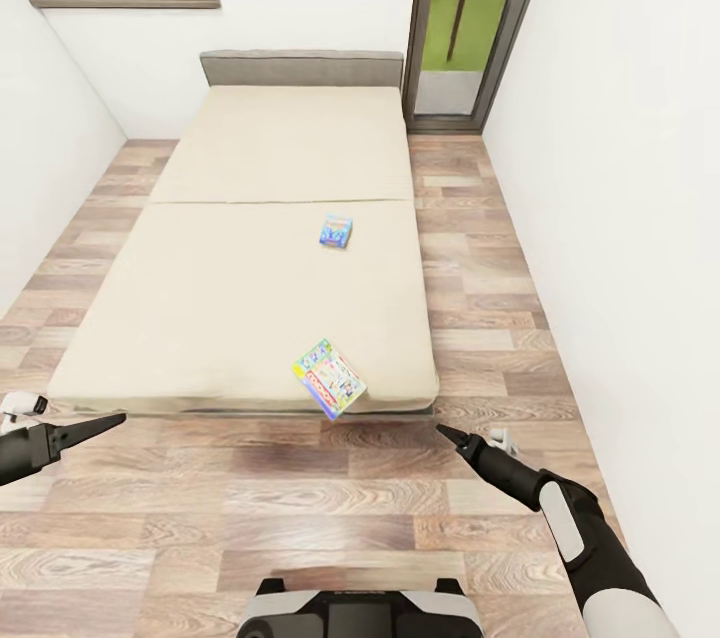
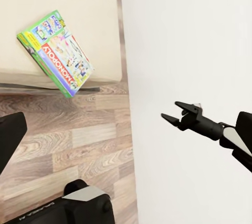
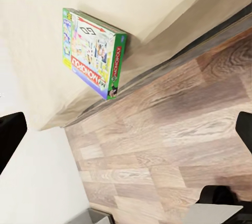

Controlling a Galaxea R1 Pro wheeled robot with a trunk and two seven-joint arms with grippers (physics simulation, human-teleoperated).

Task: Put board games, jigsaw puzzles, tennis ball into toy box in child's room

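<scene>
Monopoly box [image 1: 329,378] overhangs the bed [image 1: 250,218] edge ahead of my empty, parted right gripper [image 1: 446,433]. My left gripper's [image 1: 110,420] state I cannot tell. A clumsy nudge could tip it floorward.

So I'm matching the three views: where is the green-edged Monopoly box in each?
Head view: green-edged Monopoly box overhanging the beige bed's near edge.
Left wrist view: toward the upper left.
Right wrist view: upper middle.
Shared landmark: the bed's edge above the wood-plank floor.

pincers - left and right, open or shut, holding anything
Left pincer: looks shut, holding nothing.
Right pincer: open, holding nothing, over the floor short of the bed.
</scene>
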